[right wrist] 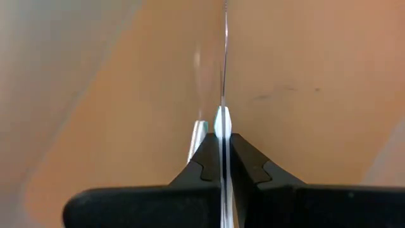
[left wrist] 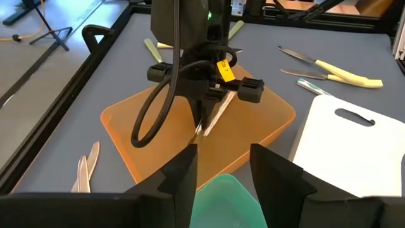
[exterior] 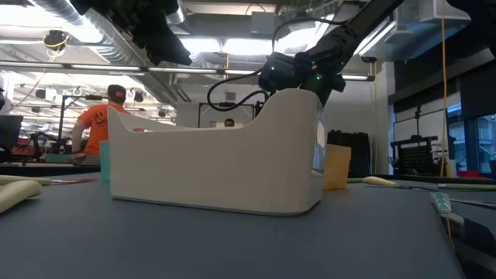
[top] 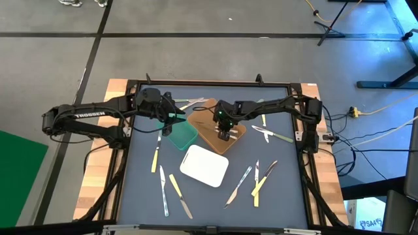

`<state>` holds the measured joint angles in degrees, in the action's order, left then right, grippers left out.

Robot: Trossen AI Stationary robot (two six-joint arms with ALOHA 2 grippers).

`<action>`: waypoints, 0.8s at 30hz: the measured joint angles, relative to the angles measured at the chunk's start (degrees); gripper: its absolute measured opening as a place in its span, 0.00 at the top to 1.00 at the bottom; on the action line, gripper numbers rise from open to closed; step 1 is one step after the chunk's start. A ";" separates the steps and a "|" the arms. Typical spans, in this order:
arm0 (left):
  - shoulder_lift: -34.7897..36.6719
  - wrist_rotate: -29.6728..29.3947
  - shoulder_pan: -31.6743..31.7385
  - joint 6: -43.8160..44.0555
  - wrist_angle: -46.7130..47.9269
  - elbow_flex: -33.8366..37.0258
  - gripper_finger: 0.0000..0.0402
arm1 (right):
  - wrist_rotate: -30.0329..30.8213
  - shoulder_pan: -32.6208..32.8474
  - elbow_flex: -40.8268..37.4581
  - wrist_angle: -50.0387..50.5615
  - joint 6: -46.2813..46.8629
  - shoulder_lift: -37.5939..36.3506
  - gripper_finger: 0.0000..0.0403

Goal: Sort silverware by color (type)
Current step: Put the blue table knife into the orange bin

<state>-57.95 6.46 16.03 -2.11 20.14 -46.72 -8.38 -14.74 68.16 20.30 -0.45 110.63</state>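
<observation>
Right wrist view puts you right on it: your right gripper (right wrist: pixel 223 149) is pinched tight on a thin piece of silverware (right wrist: pixel 224 57), seen edge-on, its metal pointing down at the brown tray (right wrist: pixel 304 76). That low, nose-down hold looks like a set-down, brown being this piece's bin by my read. Whether it's knife, fork or spoon, you can't tell from here; only a sliver of pale blue-white shows at the fingers.

From above, that gripper (top: pixel 225 133) hangs over the brown tray (top: pixel 208 129), the green tray (top: pixel 180 136) at its nine o'clock and the white tray (top: pixel 204 166) toward seven. Your left gripper (left wrist: pixel 221 174) waits at the green tray's edge, fingers spread, nothing between them. Loose silverware (top: pixel 175 186) lies scattered at six and toward three. At table height the white tray's wall blocks most of both other trays.
</observation>
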 joint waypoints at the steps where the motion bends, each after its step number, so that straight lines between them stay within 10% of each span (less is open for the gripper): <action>1: 0.00 0.00 0.00 0.00 0.00 0.00 0.65 | 0.00 0.00 0.00 0.13 0.00 0.00 1.00; 24: -0.02 0.00 0.00 -0.02 0.00 0.00 0.65 | 0.00 0.04 0.00 0.17 0.09 0.00 0.92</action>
<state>-57.98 6.46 16.03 -2.13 20.14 -46.72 -8.38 -14.70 68.16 20.47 -0.36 110.63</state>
